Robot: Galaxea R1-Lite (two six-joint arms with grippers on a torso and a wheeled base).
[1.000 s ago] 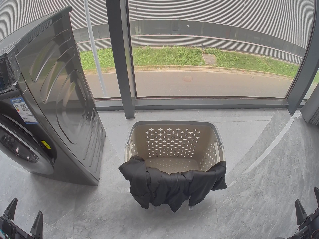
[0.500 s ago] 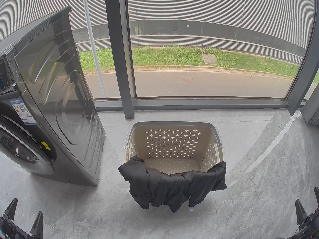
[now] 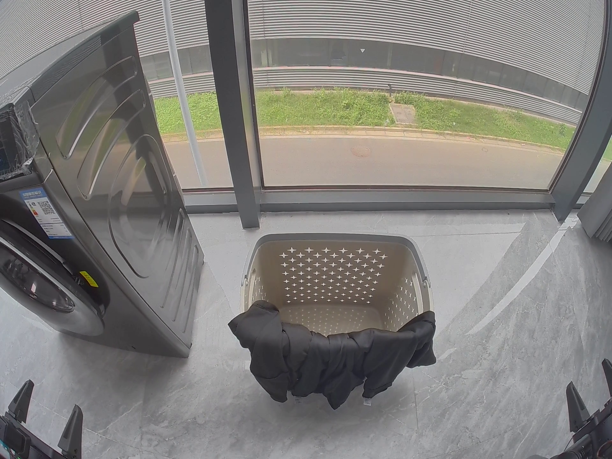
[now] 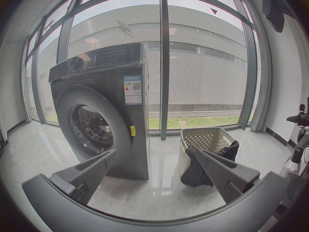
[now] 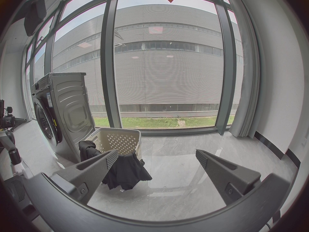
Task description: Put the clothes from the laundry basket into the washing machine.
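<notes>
Black crumpled garment (image 3: 331, 358) draped over the near rim of the cream perforated plastic laundry basket (image 3: 331, 240), both grippers empty.
The garment hangs partly inside and partly down the outer front wall; the basket stands on the grey marble floor (image 3: 503, 352), just beside the dark grey front-loading washing machine (image 3: 115, 180) on its left, with a tall glass window (image 3: 414, 97) behind. The left gripper (image 3: 51, 396) and right gripper (image 3: 588, 374) sit low and near, well apart from the basket, each with fingers spread wide and holding nothing.
</notes>
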